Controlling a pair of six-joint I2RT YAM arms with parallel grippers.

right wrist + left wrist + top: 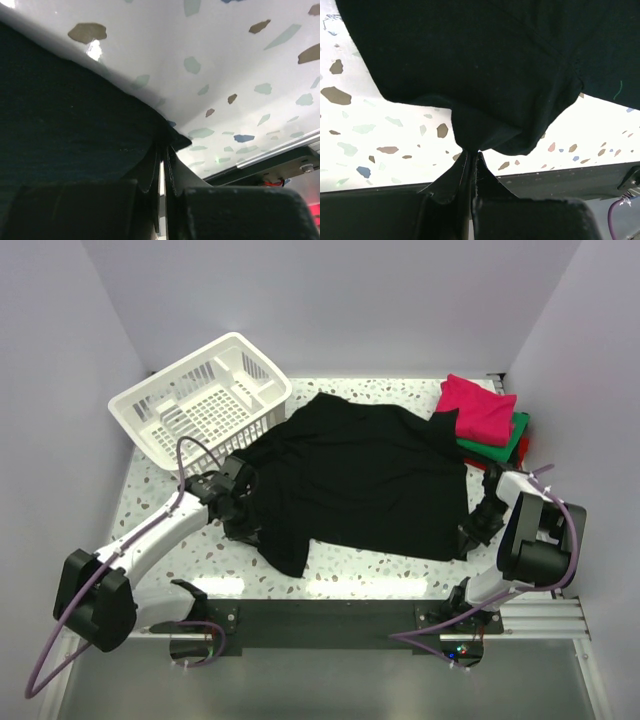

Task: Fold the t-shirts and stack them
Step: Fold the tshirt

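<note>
Soft, matte black t-shirt (360,475) lies spread, slightly rumpled, at the centre of the speckled table (380,575). The left gripper (471,152) is clenched on its bunched 9 o'clock edge, the right gripper (163,145) on its 4 o'clock corner.

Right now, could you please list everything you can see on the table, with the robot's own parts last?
black shirt: 1, black, spread flat mid-table
pink shirt: 1, magenta-pink, folded, top of the stack in the far right corner
green shirt: 1, green, folded, under the pink one
red shirt: 1, red, bottom of that stack, only an edge shows
basket: 1, white, slatted, far left corner, beside the black shirt
table: 1, white with coloured speckles
left gripper: 1, black, shut on the black shirt's near left part
right gripper: 1, black, shut on the black shirt's near right edge
</note>
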